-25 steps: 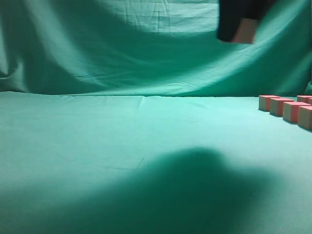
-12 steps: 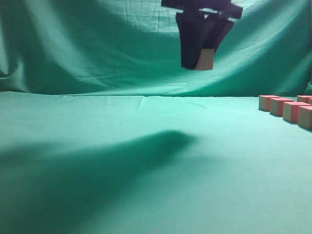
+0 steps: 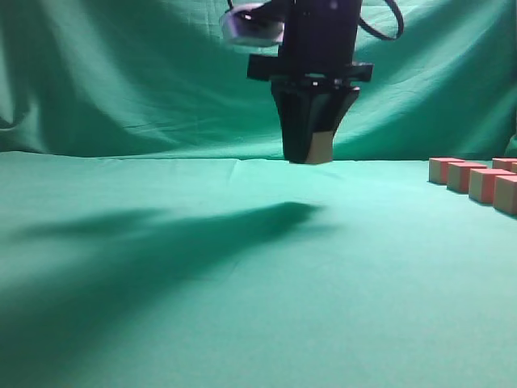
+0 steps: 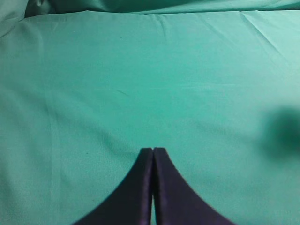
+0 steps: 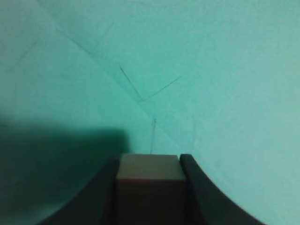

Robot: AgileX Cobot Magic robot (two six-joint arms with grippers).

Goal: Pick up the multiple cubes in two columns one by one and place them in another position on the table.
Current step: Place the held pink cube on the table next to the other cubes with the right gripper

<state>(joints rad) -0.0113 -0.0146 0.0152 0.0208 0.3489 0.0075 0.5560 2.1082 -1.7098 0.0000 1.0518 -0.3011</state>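
To the left of the right gripper (image 3: 313, 153) the table (image 3: 121, 323) shows only green cloth and the arm's long shadow, with no cube set down there in any view. The left gripper (image 4: 153, 151) appears only in its own wrist view, fingers pressed together with nothing between them, above bare cloth. The right gripper hangs over the middle of the table, clamped on one cube (image 3: 321, 148) whose pale face shows between the black fingers; the right wrist view confirms the block is held squarely between the two fingers, with creased cloth below it. Well off to the right of that gripper, the remaining cubes (image 3: 477, 179) sit in their rows at the frame's edge, at least five showing and the rest cut off. My reading is that the task is early: one cube is in the air over a fresh spot, none is visibly placed, and the rows remain to be moved. The surface is flat green cloth with faint creases and fold lines, which looks even enough for a block to sit flat. Behind it a draped green backdrop (image 3: 121, 81) closes off the room.
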